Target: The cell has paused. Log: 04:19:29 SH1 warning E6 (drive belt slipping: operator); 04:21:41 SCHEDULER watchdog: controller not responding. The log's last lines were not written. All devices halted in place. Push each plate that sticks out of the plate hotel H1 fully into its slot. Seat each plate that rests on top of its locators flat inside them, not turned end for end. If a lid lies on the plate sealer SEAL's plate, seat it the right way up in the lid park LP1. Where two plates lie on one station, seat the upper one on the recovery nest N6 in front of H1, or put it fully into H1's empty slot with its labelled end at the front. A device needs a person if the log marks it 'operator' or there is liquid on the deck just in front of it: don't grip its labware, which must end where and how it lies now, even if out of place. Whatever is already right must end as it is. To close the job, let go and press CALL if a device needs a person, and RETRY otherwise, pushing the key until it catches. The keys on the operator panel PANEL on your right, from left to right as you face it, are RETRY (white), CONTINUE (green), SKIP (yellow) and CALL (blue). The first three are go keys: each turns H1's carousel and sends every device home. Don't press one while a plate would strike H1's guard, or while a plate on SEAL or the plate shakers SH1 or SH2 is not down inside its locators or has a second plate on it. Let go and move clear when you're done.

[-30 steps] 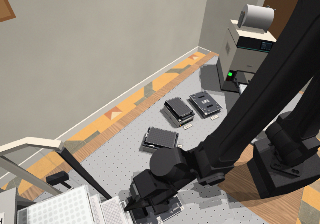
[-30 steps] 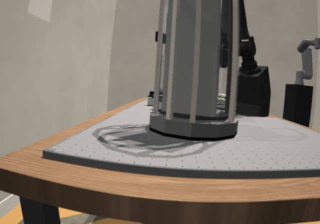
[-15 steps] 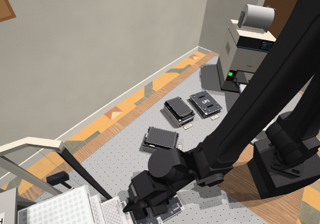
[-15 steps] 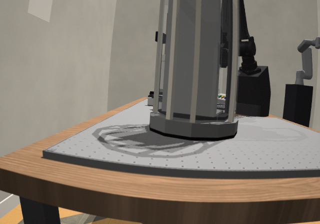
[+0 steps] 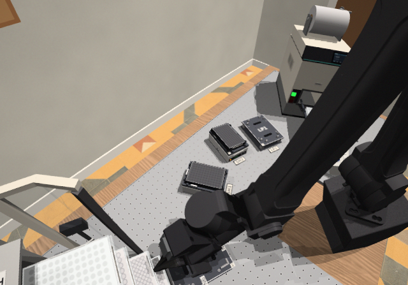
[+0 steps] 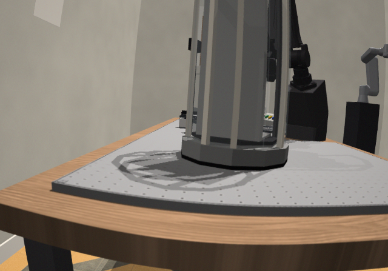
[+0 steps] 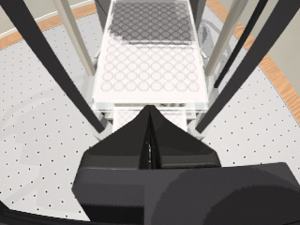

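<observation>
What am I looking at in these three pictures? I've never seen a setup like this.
A black robot arm works at a lab bench. One camera looks down from above, one looks from outside across the table, one rides on the wrist. The gripper is shut and holds nothing; its tip points at a clear well plate sticking out of the tall plate hotel. On the grey deck stand two shakers, each with a dark plate, and also a lid park and a sealer.
</observation>
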